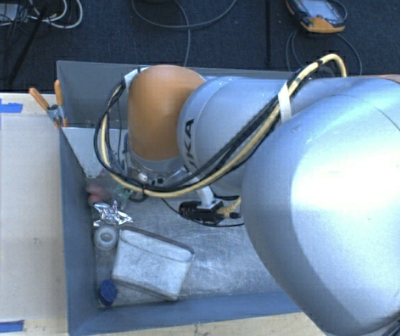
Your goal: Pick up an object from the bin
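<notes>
Camera view: arm (312, 187) reaches in from the right, bent steeply down, orange wrist cover (159, 110) over the left side of the bin (73, 257) — gripper released or clenched, can't tell. Below the wrist: grey-white folded cloth (150, 263), silver star-shaped piece (112, 215) nearest, by the left wall, grey round cap (105, 238) just beside it, small blue thing (106, 292) in the near corner.

Black lettering (188, 133) on the silver arm (217, 110), right of its orange cover (154, 110): a "K" shows (cables (256, 128) cross the rest). Nothing else legible.
</notes>
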Controlling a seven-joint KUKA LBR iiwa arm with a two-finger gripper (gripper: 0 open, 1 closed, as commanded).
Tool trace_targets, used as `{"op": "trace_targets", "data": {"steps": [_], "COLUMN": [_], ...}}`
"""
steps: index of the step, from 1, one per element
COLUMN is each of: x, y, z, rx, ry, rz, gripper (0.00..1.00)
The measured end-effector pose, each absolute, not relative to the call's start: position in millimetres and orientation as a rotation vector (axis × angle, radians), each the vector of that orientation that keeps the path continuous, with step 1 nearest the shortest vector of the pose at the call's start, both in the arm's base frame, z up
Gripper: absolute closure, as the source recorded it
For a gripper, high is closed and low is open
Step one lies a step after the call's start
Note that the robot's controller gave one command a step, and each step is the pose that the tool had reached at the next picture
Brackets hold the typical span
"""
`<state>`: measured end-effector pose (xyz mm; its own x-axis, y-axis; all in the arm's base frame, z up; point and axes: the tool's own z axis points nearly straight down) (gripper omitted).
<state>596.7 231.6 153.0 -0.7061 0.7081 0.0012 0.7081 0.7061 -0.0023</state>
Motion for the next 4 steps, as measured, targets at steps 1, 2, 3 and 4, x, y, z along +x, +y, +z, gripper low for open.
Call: {"op": "trace_targets", "data": {"steps": [1, 2, 3, 4], "x": [596.4, 594.4, 594.8, 588.8], "y": [232, 234, 238, 238], "z": [152, 75, 78, 127], "rx": [-1.198, -1.043, -1.04, -1.074], "ry": [-2.902, -2.961, -2.964, -2.954], "rz": [0.005, 0.001, -0.011, -0.002], "gripper": [0.0, 0.0, 1.0, 1.0]}}
